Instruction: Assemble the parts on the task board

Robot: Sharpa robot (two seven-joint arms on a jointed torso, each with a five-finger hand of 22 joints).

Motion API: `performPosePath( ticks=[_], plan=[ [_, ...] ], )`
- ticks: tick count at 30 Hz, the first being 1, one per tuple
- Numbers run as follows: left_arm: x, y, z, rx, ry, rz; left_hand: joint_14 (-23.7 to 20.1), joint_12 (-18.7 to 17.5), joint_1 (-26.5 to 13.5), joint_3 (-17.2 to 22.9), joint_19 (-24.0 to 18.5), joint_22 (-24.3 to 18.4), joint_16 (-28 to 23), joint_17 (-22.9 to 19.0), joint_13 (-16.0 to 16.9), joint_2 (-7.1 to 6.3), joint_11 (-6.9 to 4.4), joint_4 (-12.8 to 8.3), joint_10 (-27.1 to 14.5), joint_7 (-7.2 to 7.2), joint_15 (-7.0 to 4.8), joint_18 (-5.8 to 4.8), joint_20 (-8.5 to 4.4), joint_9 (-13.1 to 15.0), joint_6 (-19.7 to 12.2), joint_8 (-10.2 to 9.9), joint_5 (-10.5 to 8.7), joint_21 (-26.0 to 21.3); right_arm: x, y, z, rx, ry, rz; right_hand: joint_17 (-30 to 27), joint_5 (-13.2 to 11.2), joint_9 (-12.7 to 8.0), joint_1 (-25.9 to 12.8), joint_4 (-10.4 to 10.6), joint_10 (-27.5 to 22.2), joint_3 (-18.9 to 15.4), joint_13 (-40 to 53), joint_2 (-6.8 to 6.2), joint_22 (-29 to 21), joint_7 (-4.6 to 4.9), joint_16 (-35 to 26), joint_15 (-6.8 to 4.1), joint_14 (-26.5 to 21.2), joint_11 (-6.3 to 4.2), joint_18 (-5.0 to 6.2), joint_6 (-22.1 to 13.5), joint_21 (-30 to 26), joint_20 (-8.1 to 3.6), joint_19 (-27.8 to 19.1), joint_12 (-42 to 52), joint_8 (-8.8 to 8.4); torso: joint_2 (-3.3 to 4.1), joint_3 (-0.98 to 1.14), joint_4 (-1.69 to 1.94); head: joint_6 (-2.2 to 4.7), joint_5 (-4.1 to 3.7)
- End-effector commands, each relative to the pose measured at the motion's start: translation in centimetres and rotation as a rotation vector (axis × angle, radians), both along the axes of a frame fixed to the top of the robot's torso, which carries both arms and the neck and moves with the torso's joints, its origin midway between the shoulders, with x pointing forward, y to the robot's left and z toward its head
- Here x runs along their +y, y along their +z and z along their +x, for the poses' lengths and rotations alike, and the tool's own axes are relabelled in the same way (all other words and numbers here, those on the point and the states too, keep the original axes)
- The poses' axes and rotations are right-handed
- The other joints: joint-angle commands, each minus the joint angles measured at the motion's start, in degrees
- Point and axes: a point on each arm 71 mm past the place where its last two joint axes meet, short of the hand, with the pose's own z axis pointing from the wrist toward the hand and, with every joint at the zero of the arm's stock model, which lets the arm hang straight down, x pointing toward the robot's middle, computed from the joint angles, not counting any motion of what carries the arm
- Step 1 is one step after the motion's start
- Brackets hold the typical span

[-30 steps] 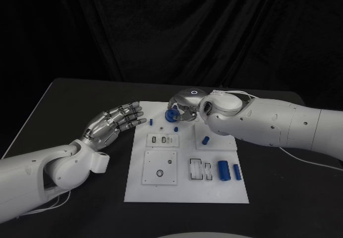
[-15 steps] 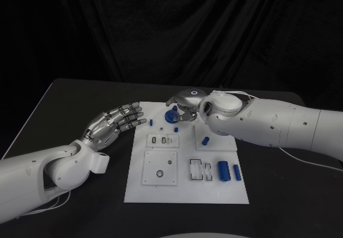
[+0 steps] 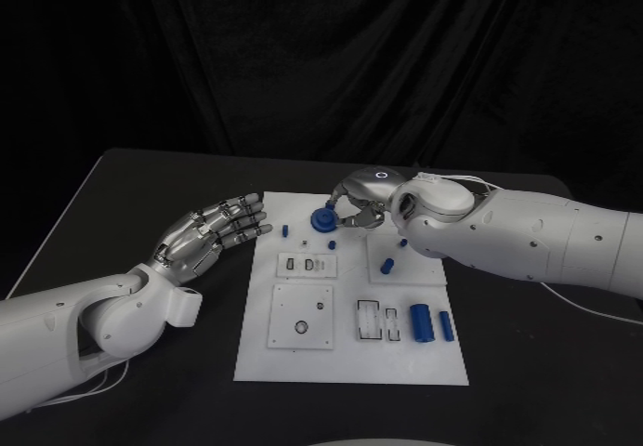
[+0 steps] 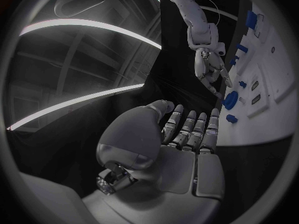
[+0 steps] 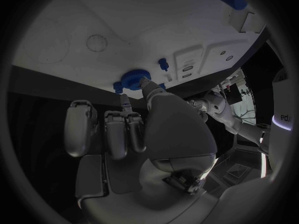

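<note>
The white task board [image 3: 348, 362] lies in the middle of the black table. A blue round part [image 3: 324, 221] sits at its far edge. My right hand [image 3: 360, 201] reaches over that edge and has its thumb and a fingertip by the round part, the other fingers curled beside it. In the left wrist view the right hand [image 4: 209, 59] points down at the round part [image 4: 230, 99]. My left hand [image 3: 215, 228] hovers just off the board's far left side, palm facing inward, fingers straight, holding nothing [image 4: 181, 139].
Small blue pegs [image 3: 285, 226] [image 3: 331, 244] stand near the round part. Two blue pieces [image 3: 386, 265] [image 3: 402, 243] lie on a raised plate at the right. Two blue cylinders [image 3: 419, 321] [image 3: 443, 322] lie near the right edge. Slotted plates [image 3: 300, 314] occupy the board's middle.
My right wrist and forearm have drawn back to the right while the fingertips stay at the blue round part, which has hardly moved. The left hand is unchanged.
</note>
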Motion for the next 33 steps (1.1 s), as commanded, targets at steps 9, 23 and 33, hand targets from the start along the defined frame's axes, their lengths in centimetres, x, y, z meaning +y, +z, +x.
performPosePath(
  ticks=[9,23,33],
  plan=[
    [0.5,0.6,-0.3,-0.064,0.029,-0.045,-0.30,0.30,-0.67,0.47,-0.20,-0.07,0.39,0.00,0.01,-0.05,0.12,-0.12,-0.28,0.18,0.09,-0.71,-0.08,0.04,0.24,-0.12,-0.20,-0.19,-5.5,3.9,-2.6,-0.162,0.012,0.145,15.10,7.25,0.39,2.73,-1.10,6.06,1.47,15.08,-0.03,9.53,-1.07,0.15,-0.44,6.02,-0.72,0.45,6.01,0.09,-0.38,0.48,0.15,1.22,-0.20,0.10,-0.43,0.43,0.37],
    [0.3,0.5,-0.3,-0.062,0.024,-0.046,-0.23,0.42,-0.72,0.53,-0.13,-0.05,0.49,0.02,0.03,-0.08,0.12,-0.15,-0.21,0.18,0.09,-0.71,-0.08,0.06,0.33,-0.08,-0.20,-0.15,-14.5,2.9,-4.6,-0.083,-0.205,0.111,12.93,2.11,-0.37,1.98,2.54,6.06,0.70,15.08,-1.29,7.32,-1.62,-2.62,-1.03,4.99,-1.23,1.55,6.04,-5.30,-0.95,-2.02,0.15,-1.17,-0.78,0.25,-0.68,-0.40,0.56],
    [0.3,0.5,-0.3,-0.061,0.022,-0.046,-0.23,0.42,-0.72,0.53,-0.13,-0.05,0.49,0.02,0.03,-0.08,0.12,-0.15,-0.21,0.18,0.09,-0.71,-0.08,0.06,0.33,-0.08,-0.20,-0.15,-18.4,0.2,-5.1,0.005,-0.327,0.104,6.57,-0.39,-0.67,3.70,5.54,3.35,-0.29,10.76,-2.16,4.63,-1.89,-11.10,-1.45,2.53,-1.72,2.59,5.82,-11.55,-1.39,-3.94,-1.29,-2.71,-0.89,0.19,-0.69,-1.09,0.54]
  ],
)
